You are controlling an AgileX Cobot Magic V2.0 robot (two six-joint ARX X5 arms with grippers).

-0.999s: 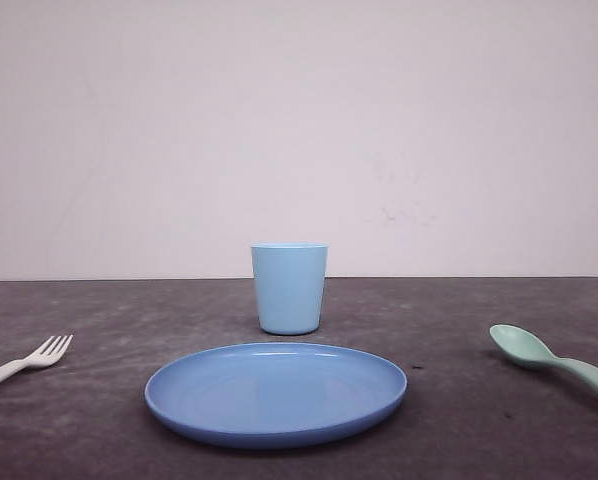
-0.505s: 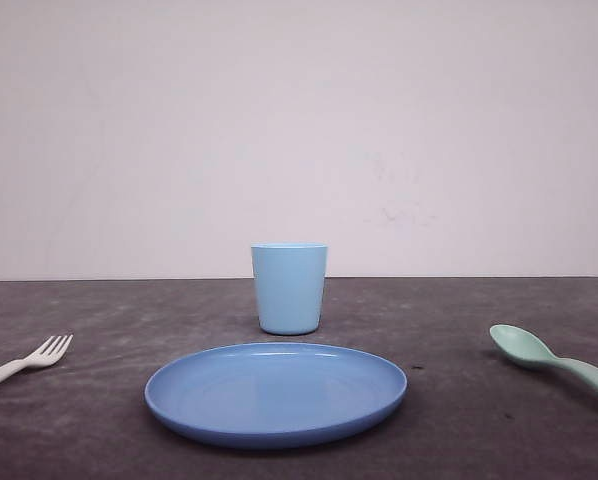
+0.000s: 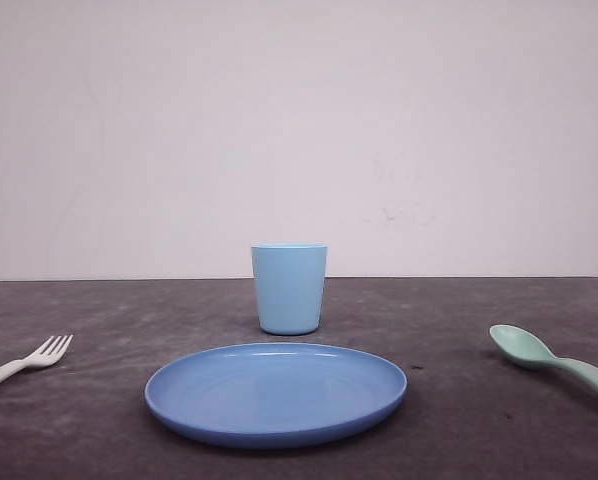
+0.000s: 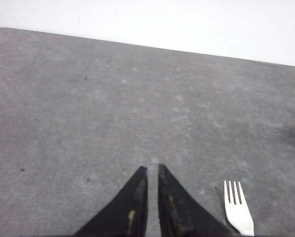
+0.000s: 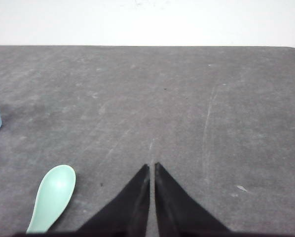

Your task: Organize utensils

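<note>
On the dark grey speckled table point(image 3: 99, 420), going from left to right in the front view, the small white plastic fork point(image 3: 27, 361) lies flat near the left edge, its 4 tines pointing toward the middle of the table and its handle running off the frame. Next comes the round blue plastic plate point(image 3: 275, 393), set flat at the centre front with nothing on it. Just behind the plate stands the light blue plastic cup point(image 3: 289, 288), upright, apart from the plate's rim. At the far right lies the pale mint-green plastic spoon point(image 3: 554, 362), its oval bowl facing up and toward the centre, its handle running off the right edge. Both utensils sit well apart from the plate, 1 on each side.

In the left wrist view, the left gripper point(image 4: 151, 170) hovers over bare table with its 2 black fingers pressed nearly together, gripping nothing; the fork lies just beside it. In the right wrist view, the right gripper point(image 5: 152, 167) is likewise clenched on nothing, the spoon's bowl resting near it on the table.
</note>
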